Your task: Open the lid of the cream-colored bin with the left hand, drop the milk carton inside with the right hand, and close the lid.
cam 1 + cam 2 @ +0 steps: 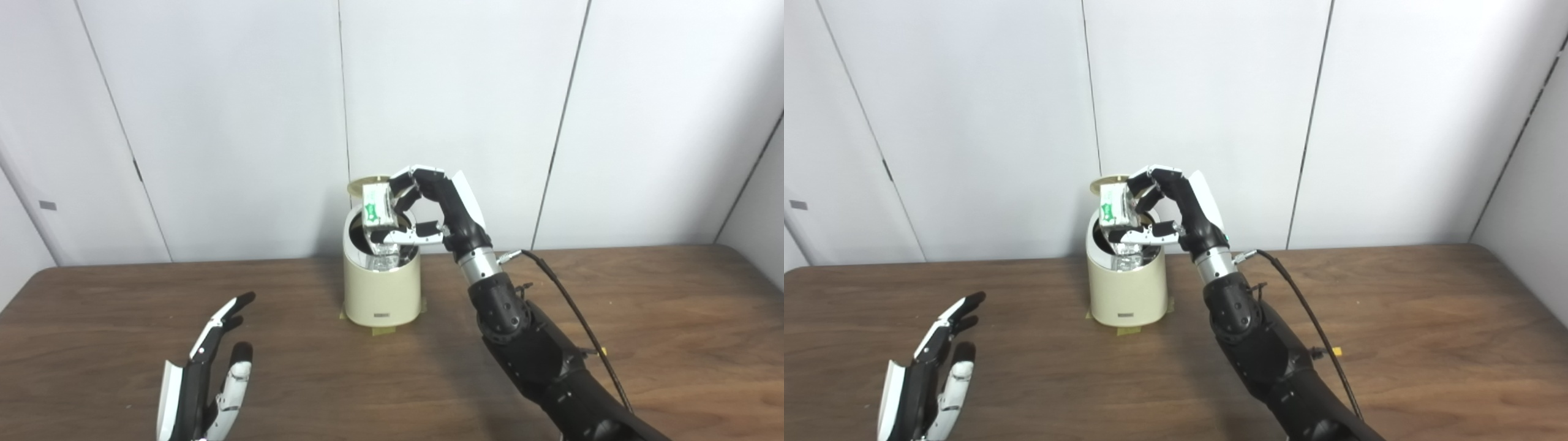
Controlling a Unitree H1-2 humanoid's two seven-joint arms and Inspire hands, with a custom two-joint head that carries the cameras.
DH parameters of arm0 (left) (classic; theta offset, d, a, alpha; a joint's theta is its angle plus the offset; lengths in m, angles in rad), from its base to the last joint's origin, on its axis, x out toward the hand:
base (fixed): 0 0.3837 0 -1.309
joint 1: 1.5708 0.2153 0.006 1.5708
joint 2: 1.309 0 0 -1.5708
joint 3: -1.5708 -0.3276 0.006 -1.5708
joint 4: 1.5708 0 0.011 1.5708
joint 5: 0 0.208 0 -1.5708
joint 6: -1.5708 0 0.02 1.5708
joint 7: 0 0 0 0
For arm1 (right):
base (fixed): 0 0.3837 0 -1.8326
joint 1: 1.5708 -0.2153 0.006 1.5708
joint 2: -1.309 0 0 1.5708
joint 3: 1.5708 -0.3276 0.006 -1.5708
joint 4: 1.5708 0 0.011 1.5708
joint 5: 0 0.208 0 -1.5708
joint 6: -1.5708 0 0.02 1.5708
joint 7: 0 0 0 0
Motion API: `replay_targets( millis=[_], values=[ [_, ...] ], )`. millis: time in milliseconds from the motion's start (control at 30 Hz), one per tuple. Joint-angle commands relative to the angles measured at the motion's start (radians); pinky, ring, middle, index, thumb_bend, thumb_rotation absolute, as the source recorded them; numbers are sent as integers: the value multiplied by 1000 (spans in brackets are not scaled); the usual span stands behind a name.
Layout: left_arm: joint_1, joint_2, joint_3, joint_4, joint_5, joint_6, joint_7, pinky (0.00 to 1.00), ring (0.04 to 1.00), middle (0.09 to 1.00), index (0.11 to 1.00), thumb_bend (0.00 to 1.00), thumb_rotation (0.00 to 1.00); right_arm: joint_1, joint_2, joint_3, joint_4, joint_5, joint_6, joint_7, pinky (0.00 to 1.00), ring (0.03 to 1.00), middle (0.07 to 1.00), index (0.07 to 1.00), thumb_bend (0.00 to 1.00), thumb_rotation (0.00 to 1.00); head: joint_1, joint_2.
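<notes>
Pale wall panels stand behind a dark wooden table (pixel 643 318), and on it we see the cream-colored bin (pixel 381 294) with its lid (pixel 366 182) already tipped up at the back, so the opening step looks done to us. Our fingers (pixel 422 177) of the right hand (pixel 438 208) curl over the top of the milk carton (pixel 378 207) while the thumb presses from below, pinching it just above the bin's open mouth. The carton has not been let go, so we judge the drop to be the step in hand, with closing the lid left after it. From those fingers the wrist bends down and back into a dark forearm that comes in from the lower right, a cable trailing beside it. Something shiny, perhaps a liner, shows inside the bin; we cannot tell more. Our left hand (pixel 205 373) hovers low at the near left, well apart from the bin, its fingers spread and holding nothing.
</notes>
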Motion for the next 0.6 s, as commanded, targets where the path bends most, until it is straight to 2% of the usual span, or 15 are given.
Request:
replay_targets(
  millis=[0,267,567],
  values=[
    [66,-37,-26,44,6,-16,1,823,879,871,842,337,831,-78,-5,-6,-25,22,-45,-18,455,479,498,454,517,0,1,0],
    [71,-44,-24,38,4,-12,-2,826,882,867,836,342,822,-72,-10,11,-43,25,-45,-11,462,494,505,439,515,0,5,1],
    [77,-47,-26,30,25,-9,1,836,881,858,835,344,833,-68,-9,6,-69,31,-45,16,459,496,512,434,514,0,22,-6]
  ],
)
